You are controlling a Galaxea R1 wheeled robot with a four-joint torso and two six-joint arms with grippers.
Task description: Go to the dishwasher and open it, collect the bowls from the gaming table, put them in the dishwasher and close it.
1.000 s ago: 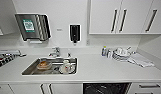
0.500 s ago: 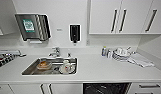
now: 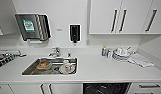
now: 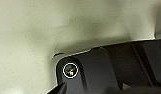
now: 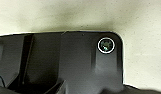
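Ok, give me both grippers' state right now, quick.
Left gripper: cannot be told; the left wrist view shows the robot's dark plate over a pale speckled floor.
Right gripper: cannot be told; same kind of view.

Between the earlier head views and now nothing has visibly moved: the steel sink (image 3: pixel 49 66) with its dishes and the white bench (image 3: pixel 101 70) sit framed identically.

dark matte wrist plate (image 5: pixel 71 65) with rounded corners, pale edge trim, round silver-ringed fitting (image 5: pixel 106 45) at a corner, similar ringed fitting (image 4: pixel 70 70) on the left wrist plate
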